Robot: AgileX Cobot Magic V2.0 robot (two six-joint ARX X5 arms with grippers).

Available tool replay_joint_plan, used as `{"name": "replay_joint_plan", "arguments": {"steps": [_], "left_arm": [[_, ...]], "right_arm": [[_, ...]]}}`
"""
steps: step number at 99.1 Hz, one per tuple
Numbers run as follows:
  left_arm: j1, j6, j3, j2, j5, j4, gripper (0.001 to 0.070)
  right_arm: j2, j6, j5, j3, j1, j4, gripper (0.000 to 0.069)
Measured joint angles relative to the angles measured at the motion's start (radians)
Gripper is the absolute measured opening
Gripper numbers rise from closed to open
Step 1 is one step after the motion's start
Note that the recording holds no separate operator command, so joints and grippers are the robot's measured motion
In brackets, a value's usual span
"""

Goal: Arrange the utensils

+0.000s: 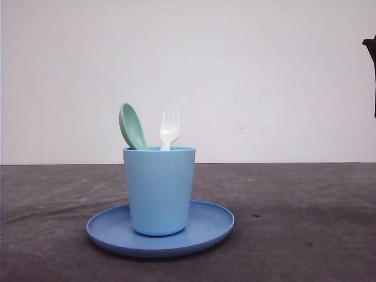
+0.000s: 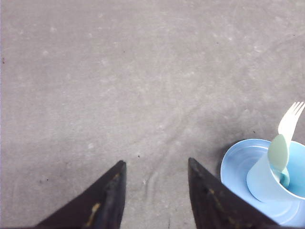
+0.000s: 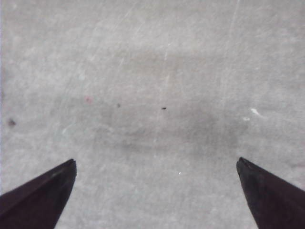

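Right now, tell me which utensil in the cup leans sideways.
The mint-green spoon: its bowl tilts left over the cup rim, while the white fork stands upright.

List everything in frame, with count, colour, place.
spoon: 1, mint green, standing in the cup, bowl end up
fork: 1, white, standing in the cup beside the spoon, tines up
cup: 1, light blue, upright on the plate
plate: 1, blue, on the table
table: 1, dark grey
left gripper: 1, black, open, over bare table beside the plate
right gripper: 1, black, open wide, over bare table
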Motion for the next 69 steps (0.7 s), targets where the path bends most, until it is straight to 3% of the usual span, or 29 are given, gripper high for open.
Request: {"name": "replay_joint_plan", "arguments": {"steps": [10,13,22,29,35,45,69], "left_arm": [[0.0,0.0,0.0,0.0,0.0,0.0,0.0226],[0.0,0.0,0.0,0.0,0.0,0.0,0.0198],[0.0,0.0,0.0,0.0,0.0,-0.002,0.0066],[0.0,0.0,0.0,0.0,0.0,-0.002,0.0035],[0.0,0.0,0.0,0.0,0.0,-0.002,0.0028],[0.0,0.0,0.0,0.0,0.0,0.003,0.0025],[0.0,0.0,0.0,0.0,0.0,0.009,0.0025]], "right_arm": [[0.0,0.001,0.0,0.0,0.0,-0.009,0.0676],[0.0,0.005,0.0,0.0,0.0,-0.013,0.0641],[0.0,0.01,-0.001,0.0,0.0,-0.024,0.0378],[0.0,0.01,0.0,0.0,0.0,-0.024,0.0172],[0.002,0.01,0.001,0.0,0.0,-0.024,0.0075],[0.002,0.01,0.001,0.0,0.0,-0.023,0.0022],[0.002,0.011,0.001,0.0,0.0,0.005,0.001]]}}
